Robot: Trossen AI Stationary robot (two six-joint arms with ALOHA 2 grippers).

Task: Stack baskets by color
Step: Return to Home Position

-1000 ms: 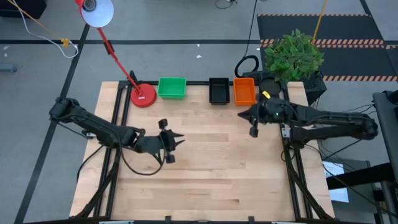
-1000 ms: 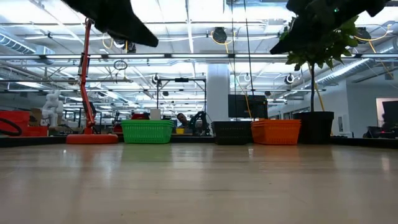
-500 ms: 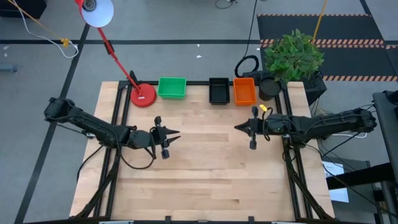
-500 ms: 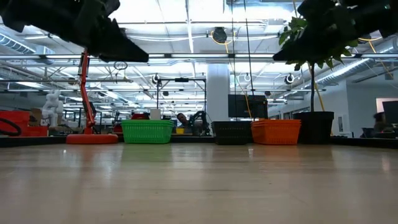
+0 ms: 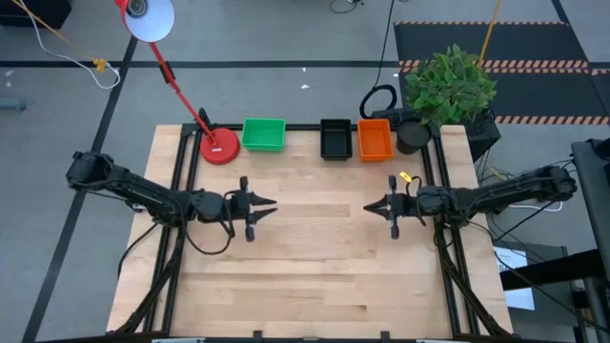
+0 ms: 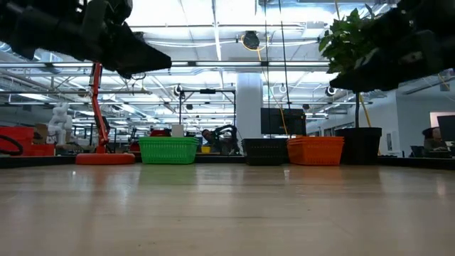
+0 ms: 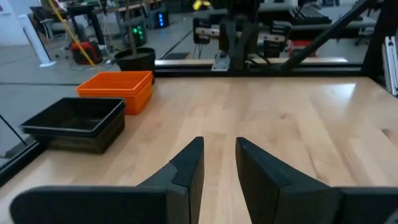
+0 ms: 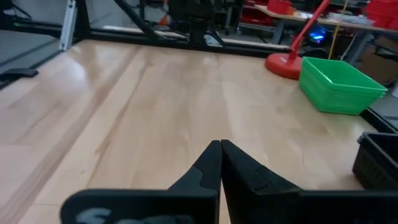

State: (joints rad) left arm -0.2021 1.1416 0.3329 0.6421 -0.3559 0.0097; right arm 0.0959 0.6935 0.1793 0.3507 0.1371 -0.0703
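Observation:
Three stacks of baskets stand in a row along the table's far edge: green, black and orange. Each rests on its base on the wood. My left gripper hovers above the table's left middle, pointing toward the right edge, fingers a little apart with nothing between them. My right gripper hovers above the right middle, pointing toward the left edge, fingers shut on nothing. The two grippers face each other across bare wood.
A red lamp base stands left of the green baskets, its stem slanting up to the far left. A dark plant pot with a leafy plant sits at the far right corner. Bare wood fills the near half.
Both grippers have sunk. My left gripper slid toward the left and far edges. My right gripper swung from near the orange baskets toward the near edge and levelled out. No basket has moved.

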